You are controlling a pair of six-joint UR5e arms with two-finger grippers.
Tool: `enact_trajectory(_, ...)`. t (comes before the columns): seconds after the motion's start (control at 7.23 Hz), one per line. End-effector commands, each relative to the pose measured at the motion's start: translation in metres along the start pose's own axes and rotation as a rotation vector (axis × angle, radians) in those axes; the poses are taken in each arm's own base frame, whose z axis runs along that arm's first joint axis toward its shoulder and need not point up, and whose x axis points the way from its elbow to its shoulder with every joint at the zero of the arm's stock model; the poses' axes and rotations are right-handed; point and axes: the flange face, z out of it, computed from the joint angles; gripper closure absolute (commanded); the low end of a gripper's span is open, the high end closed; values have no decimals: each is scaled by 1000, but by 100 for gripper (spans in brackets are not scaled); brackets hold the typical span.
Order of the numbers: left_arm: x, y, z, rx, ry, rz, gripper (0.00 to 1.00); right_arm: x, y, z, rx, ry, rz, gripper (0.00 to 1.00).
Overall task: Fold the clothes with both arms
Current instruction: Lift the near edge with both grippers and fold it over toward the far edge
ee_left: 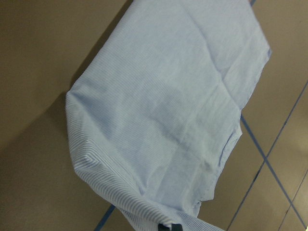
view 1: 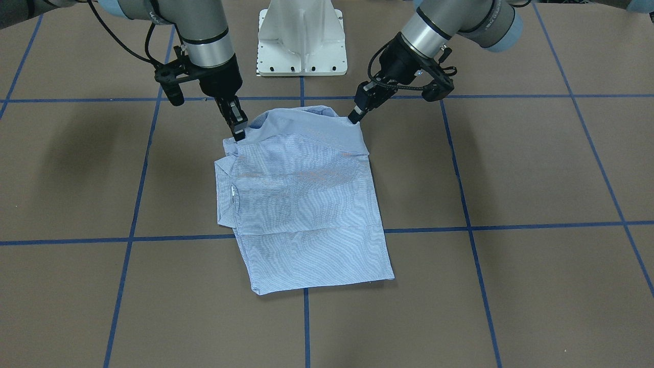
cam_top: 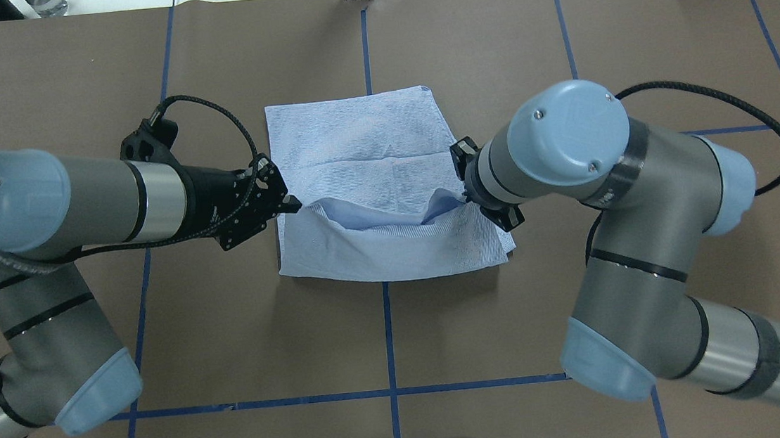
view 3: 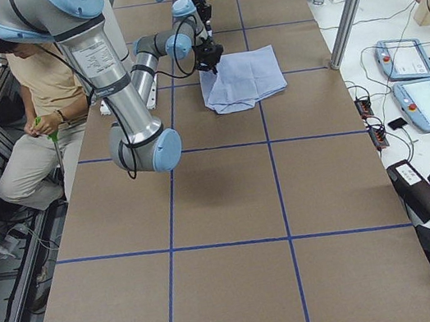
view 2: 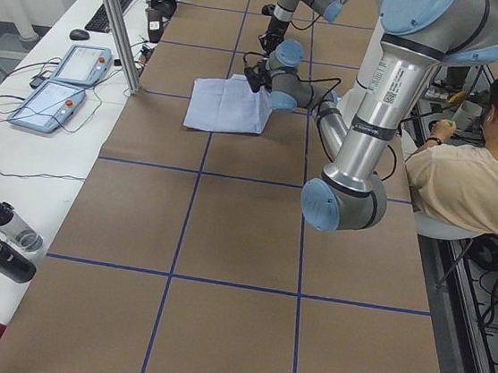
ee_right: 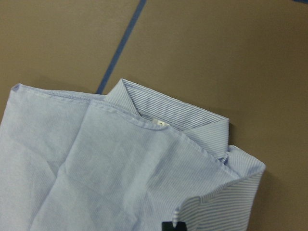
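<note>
Where the shirt (view 1: 306, 204) is raised, left end effector (view 1: 354, 116) and right end effector (view 1: 237, 134) clench its corners.

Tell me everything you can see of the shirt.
The shirt is light blue cloth with fine white stripes, folded into a rough rectangle. It lies across a blue tape line on the brown table. Its collar, with a small white label, sticks out on the robot's right side. The edge nearest the robot is raised, pinched at one corner by the left gripper and at the other by the right gripper. The far part lies flat, softly creased.
</note>
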Motion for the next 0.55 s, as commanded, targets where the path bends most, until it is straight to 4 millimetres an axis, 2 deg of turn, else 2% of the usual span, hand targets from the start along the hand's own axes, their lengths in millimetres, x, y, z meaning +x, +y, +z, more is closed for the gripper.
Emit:
enact_trajectory(0.0, 25, -41, 20, 72, -10, 7, 100, -61, -13, 15, 22, 17, -7, 100)
enact_trajectory(0.14, 31, -62, 31, 105, -24, 30, 100, -96, -11, 30, 51, 31, -24, 100)
enact_trajectory(0.28, 44, -82, 47, 134, -32, 24, 100, -133, -20, 41, 64, 63, -28, 100)
enact_trajectory(0.41, 47, -102, 64, 149, -28, 19, 100, -159, -29, 49, 64, 96, -38, 100)
